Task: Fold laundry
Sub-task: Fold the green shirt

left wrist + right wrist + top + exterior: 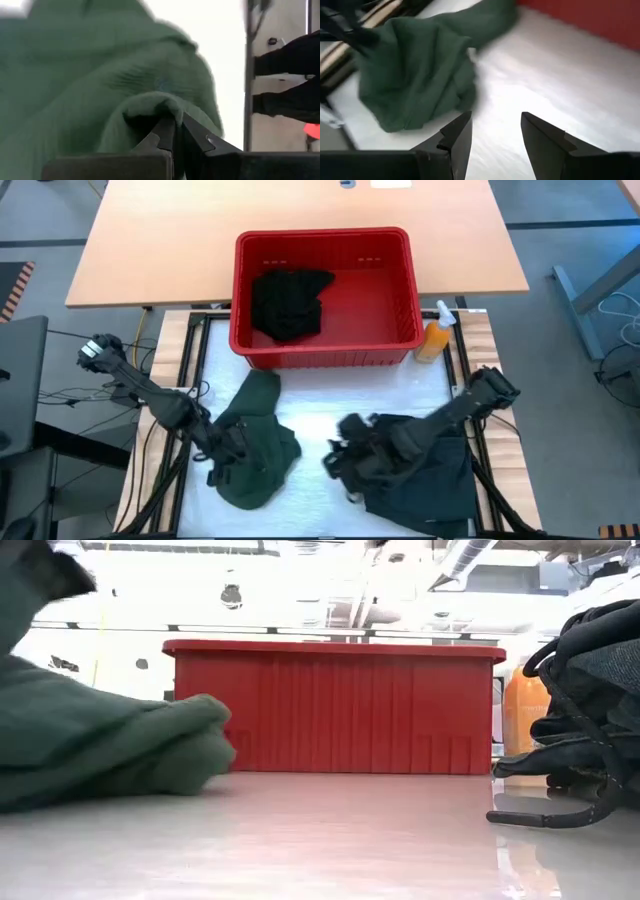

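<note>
A dark green garment [255,445] lies crumpled on the left half of the white table top; it also shows in the low view [100,755] and in the right wrist view [415,75]. My left gripper [225,442] sits on its left part, shut on the cloth. A dark teal and black garment [415,475] lies heaped on the right half, its black cord [560,815] trailing onto the table. My right gripper [338,457] is at that heap's left edge, open [496,122] over bare table, with nothing between its fingers. Another black garment [290,302] lies in the red basket. My left gripper [175,120] pinches a bunched fold of the green garment [160,102] between its two fingertips. It comes in low, from the table's left. The cloth humps up around the fingers, and the rest of the garment lies slack on the table.
The red plastic basket [400,330] stands at the table's far middle and shows in the low view [335,705]. An orange spray bottle [435,335] stands at its right corner. A strip of bare white table [315,415] lies between the two garments. A wooden desk [160,240] lies beyond the basket.
</note>
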### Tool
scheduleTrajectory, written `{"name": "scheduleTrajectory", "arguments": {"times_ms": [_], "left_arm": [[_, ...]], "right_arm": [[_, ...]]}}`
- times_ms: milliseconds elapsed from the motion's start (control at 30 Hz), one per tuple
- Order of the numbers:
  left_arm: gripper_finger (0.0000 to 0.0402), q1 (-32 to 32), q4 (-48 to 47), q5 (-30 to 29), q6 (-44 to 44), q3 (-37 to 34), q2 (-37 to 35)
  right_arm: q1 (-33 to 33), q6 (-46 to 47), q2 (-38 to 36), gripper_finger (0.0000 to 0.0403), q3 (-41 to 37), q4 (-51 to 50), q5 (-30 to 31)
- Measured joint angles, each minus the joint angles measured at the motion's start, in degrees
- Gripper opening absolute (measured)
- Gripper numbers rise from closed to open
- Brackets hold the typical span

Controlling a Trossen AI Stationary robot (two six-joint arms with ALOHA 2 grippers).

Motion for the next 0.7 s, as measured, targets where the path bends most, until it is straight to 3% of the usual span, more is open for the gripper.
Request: {"name": "scheduleTrajectory", "arguments": {"times_ms": [167,267,400,700], "left_arm": [[0.0000,-2.4,16.1,3.7,-11.3,-13.8,0.0],[0.0000,-3.6,22.8,2.7,-14.7,-17.9,0.0],[0.0000,-4.5,25.4,0.1,-15.4,-18.8,0.0],[0.0000,-4.5,26.5,-1.5,-14.5,-18.8,0.0]], "right_arm": [[-7.2,-11.3,0.0,0.0196,-9.7,27.6,-12.1],[-10.4,-15.5,0.1,0.0196,-15.2,38.8,-13.4],[-14.0,-19.9,0.0,0.0196,-20.0,50.5,-16.7],[-19.7,-24.1,2.3,0.0196,-24.5,64.1,-24.4]]}}
